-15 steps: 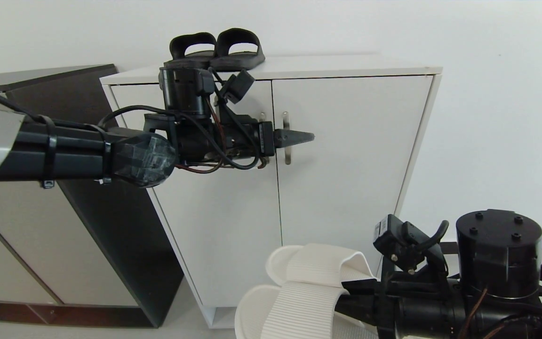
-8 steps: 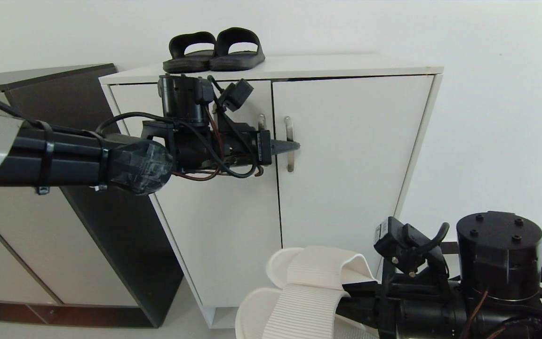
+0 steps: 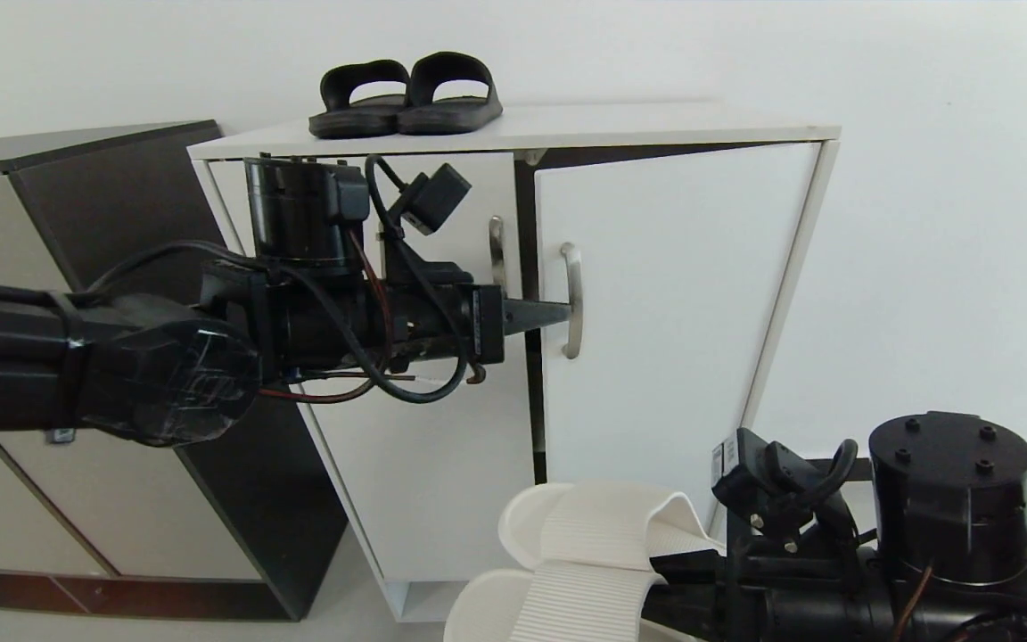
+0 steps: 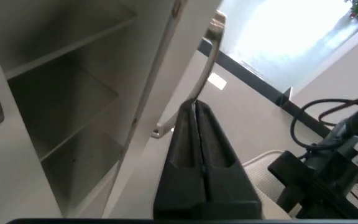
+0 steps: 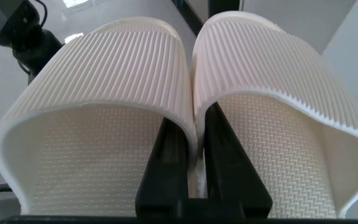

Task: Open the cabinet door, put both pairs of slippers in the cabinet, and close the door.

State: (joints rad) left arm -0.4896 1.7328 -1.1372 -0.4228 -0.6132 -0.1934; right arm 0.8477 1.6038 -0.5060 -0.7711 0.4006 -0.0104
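Observation:
A white two-door cabinet (image 3: 656, 129) stands against the wall, with a pair of black slippers (image 3: 406, 94) on its top. Its right door (image 3: 674, 294) is ajar, leaving a dark gap at the middle. My left gripper (image 3: 558, 312) is shut on that door's metal handle (image 3: 572, 303). In the left wrist view the same gripper (image 4: 196, 134) pinches the handle (image 4: 207, 59), and bare shelves (image 4: 61, 99) show inside. Low at the front, my right gripper (image 5: 196, 155) is shut on the inner strap edges of a pair of white slippers (image 3: 585, 553), held side by side (image 5: 135, 87).
A dark cabinet (image 3: 121, 178) stands close to the left of the white one. The left door (image 3: 442, 428) is closed, its handle (image 3: 497, 250) just above my left wrist. Floor lies open below the cabinet's front.
My left gripper slid back from past the handle, took hold of it and drew toward me. The right door swung out a little. The white slippers stayed put.

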